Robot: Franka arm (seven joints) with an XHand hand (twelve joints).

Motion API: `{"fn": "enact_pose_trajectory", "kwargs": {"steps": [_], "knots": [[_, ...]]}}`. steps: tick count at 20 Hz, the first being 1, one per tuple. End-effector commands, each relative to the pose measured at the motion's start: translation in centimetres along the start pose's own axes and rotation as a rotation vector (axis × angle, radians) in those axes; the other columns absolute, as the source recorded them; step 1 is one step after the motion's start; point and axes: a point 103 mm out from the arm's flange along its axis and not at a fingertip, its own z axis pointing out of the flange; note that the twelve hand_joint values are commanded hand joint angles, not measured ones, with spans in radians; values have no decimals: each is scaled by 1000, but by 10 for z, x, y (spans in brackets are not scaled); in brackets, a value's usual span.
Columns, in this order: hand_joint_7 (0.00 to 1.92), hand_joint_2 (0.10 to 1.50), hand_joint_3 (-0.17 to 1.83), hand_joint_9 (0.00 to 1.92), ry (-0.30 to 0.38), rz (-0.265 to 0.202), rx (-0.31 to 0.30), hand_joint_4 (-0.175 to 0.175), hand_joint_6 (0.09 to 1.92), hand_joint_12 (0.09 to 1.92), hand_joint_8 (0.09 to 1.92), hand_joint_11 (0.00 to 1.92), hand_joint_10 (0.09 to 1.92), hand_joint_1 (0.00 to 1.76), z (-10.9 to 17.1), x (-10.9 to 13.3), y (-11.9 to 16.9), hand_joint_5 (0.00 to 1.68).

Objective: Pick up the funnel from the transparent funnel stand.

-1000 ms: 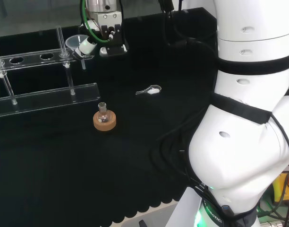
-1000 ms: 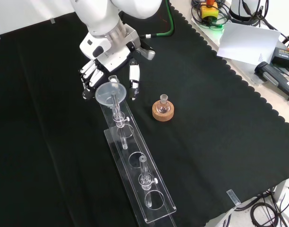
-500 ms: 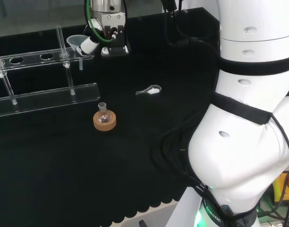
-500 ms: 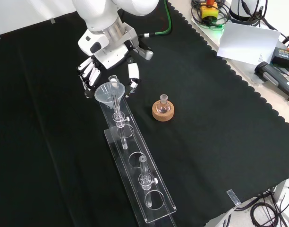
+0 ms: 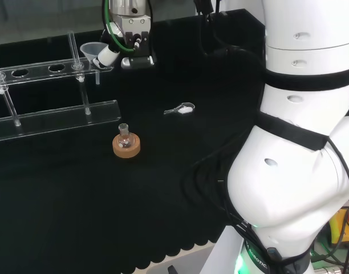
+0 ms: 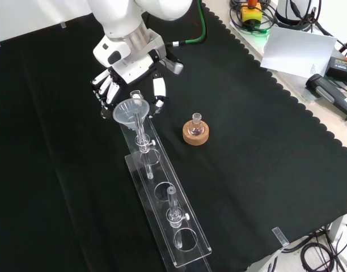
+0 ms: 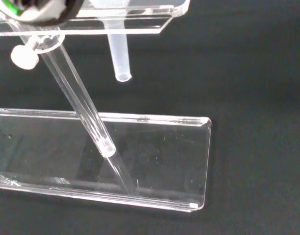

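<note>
Black cloth covers the counter (image 5: 163, 188) in the head view, with the arm's big white links at the right. Far back at the left, the transparent funnel stand (image 5: 55, 117) runs across the cloth, and the funnel (image 5: 93, 51) sits in the end hole of its upper shelf, cone up and stem hanging straight down through the shelf. The robot hand (image 5: 132, 43) hangs just to the right of the funnel, one white finger reaching toward the cone. Nearer the camera, a small flask rests in a cork ring (image 5: 126, 145), and a small pale scoop (image 5: 182, 108) lies on the cloth.

Seen from the front, the stand (image 6: 162, 195) stretches down the cloth from the robot hand (image 6: 128, 79), which comes in from the top. The funnel (image 6: 128, 111) stands at the stand's far end, directly below the palm, its long axis upright. The fingers (image 6: 108, 88) are spread and only slightly bent on either side of the cone's rim, the thumb on the right; I judge the hand wide and not yet closed on anything, though contact with the rim cannot be ruled out. The flask's cork ring (image 6: 195, 136) stands well apart to the right.

At the wrist, the funnel's stem (image 7: 118, 56) pokes below the clear upper shelf, above the stand's base plate (image 7: 160, 152). The coming grasp turns on closing around the cone and lifting straight up along the stem.
</note>
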Motion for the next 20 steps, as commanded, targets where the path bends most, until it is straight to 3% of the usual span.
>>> {"fn": "enact_pose_trajectory", "kwargs": {"steps": [1, 14, 20], "knots": [[795, 526, 826, 449, 9, 5, -62, -83, 87, 1377, 645, 0, 784, 802, -2, 0, -2, 627], [937, 553, 812, 671, 2, -5, -150, -60, 159, 1462, 770, 0, 622, 814, -21, -3, -3, 764], [965, 559, 815, 726, -20, -16, -167, -58, 468, 1476, 792, 0, 552, 829, -41, -2, -4, 673]]}}
